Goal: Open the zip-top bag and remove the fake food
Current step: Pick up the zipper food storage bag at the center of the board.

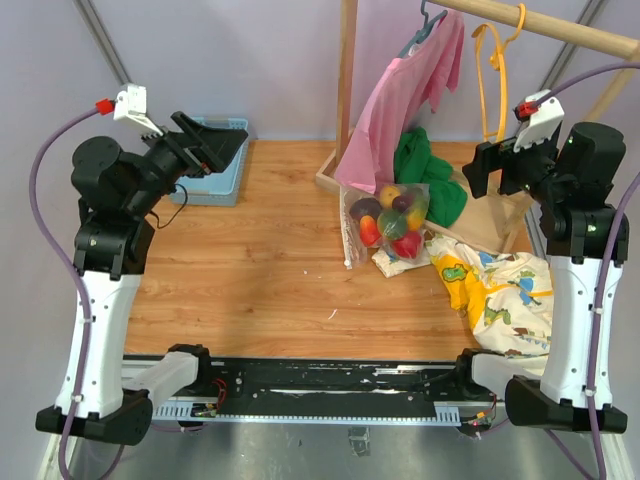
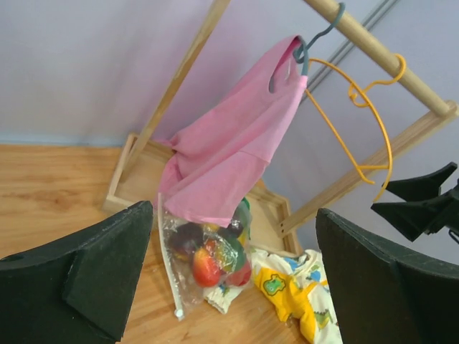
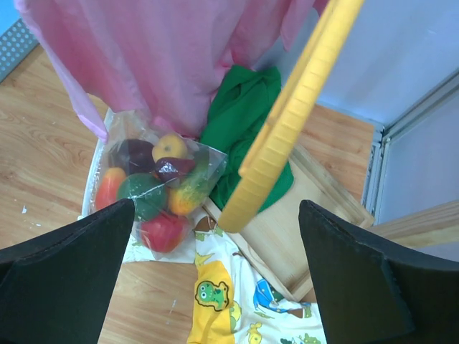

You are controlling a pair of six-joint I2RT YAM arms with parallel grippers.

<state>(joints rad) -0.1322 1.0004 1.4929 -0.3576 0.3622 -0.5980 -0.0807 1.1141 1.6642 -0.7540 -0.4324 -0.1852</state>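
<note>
Toward the far right of the table [image 1: 250,270], at the foot of the wooden rack [image 1: 347,80], the bag [image 1: 372,208] lies with the food [image 1: 406,243] inside it: red, orange, yellow, green and dark purple pieces bunched together. Its white zip strip [image 1: 347,235] runs along the side facing the left edge and looks shut, though the pictures are too small to be sure. The hem of a pink shirt [image 1: 400,95] hangs over the bag's far end, a green cloth [image 1: 430,170] sits just behind it, and its near end rests on a corner of the print cloth [image 1: 500,290]. The left gripper [image 1: 225,148] is raised near the far left corner, by a blue basket [image 1: 215,180], with jaws spread wide and nothing in them. The right gripper [image 1: 488,180] hangs over the far right side, also wide and empty, with a yellow hanger [image 1: 485,80] close in front of its camera. Both are well apart from the bag, so the opening step has not begun. The next move probably calls for one gripper to come down and pinch the plastic by the strip while the other takes the opposite lip, keeping clear of the shirt hem and hanger.
</note>
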